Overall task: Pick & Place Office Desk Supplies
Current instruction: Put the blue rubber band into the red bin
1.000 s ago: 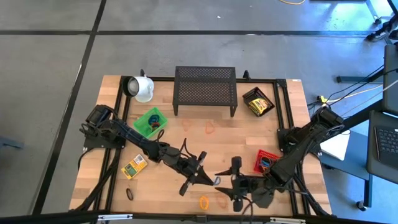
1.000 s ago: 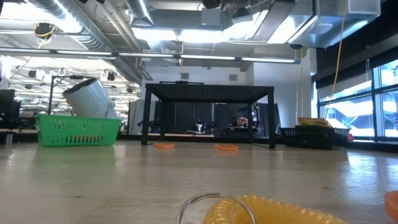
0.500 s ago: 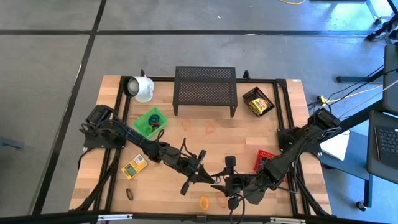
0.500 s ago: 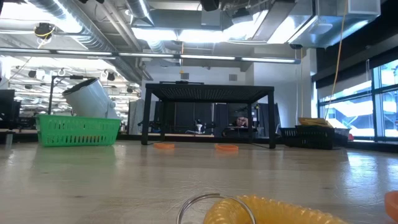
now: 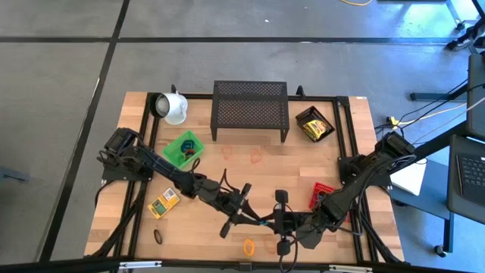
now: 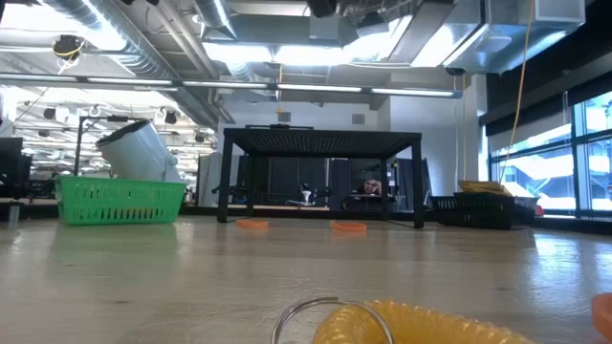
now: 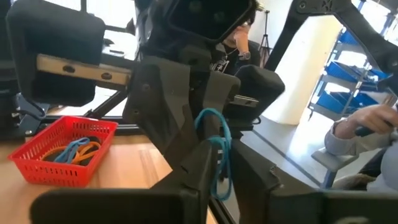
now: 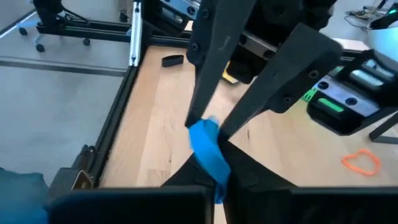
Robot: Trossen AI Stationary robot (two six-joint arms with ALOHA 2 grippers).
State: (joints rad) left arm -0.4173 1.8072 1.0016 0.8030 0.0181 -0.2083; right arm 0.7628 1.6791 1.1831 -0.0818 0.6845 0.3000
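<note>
Blue loop (image 8: 208, 149) mid-handover: right gripper (image 8: 214, 163) clamped on it, left gripper (image 7: 227, 165) loosening, grip uncertain. Next, probably: carry to red basket (image 7: 59, 149).

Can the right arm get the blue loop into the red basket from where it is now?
Probably yes. The right gripper is shut on the blue loop, but the left gripper also touches it and must release. The red basket lies close, beside the right arm.
</note>
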